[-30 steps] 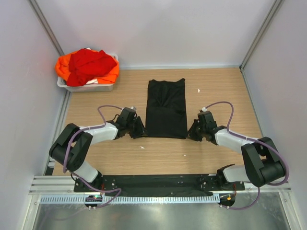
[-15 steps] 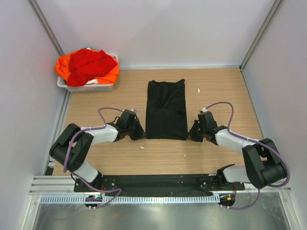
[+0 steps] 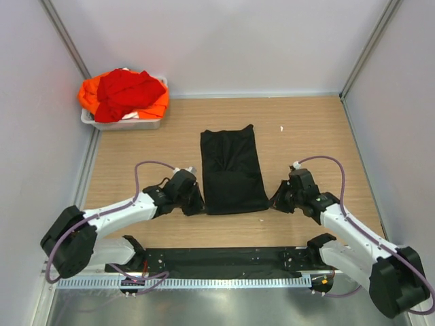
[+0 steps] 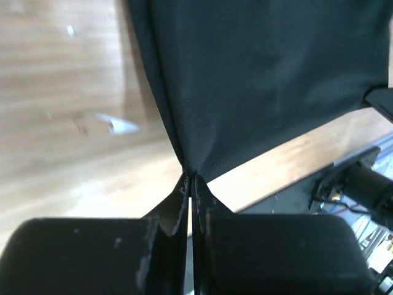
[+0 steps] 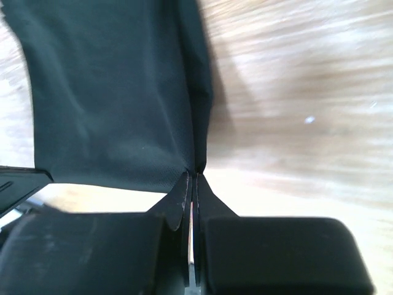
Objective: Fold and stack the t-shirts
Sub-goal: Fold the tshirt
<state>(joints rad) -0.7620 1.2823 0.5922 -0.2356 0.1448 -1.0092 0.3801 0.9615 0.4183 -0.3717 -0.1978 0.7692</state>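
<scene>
Black t-shirt (image 3: 232, 170) lies with its near end held a little off the surface (image 3: 306, 129), as a long narrow folded strip, tilted a bit. Its near hem runs between the two claws.

Left claw (image 3: 197, 204) sits at the shirt's near-left corner. In the left wrist view the left claw (image 4: 190, 178) has its fingers pressed together, pinching that corner of the black t-shirt (image 4: 258, 67). From the tips the cloth fans out ahead and off to the right, pulled taut into a point at the pinch. Bare wood is ahead-left of the claw, with a small white scrap (image 4: 116, 125) lying there, apart from the cloth.

Right claw (image 3: 275, 202) sits at the near-right corner. In the right wrist view the right claw (image 5: 193, 175) is likewise closed, pinching the corner of the black t-shirt (image 5: 110, 92). Cloth spreads ahead and to the left of the tips, its folded side edge running straight ahead from the pinch. Bare wood is ahead-right; that part is motion-blurred.

Both claws are low over the surface, facing each other across the hem.

Red t-shirt (image 3: 126, 92) is bunched on top of the orange t-shirt (image 3: 155, 105) in the white tub (image 3: 122, 124), well apart from both claws, far ahead and to the left of the left claw.
</scene>
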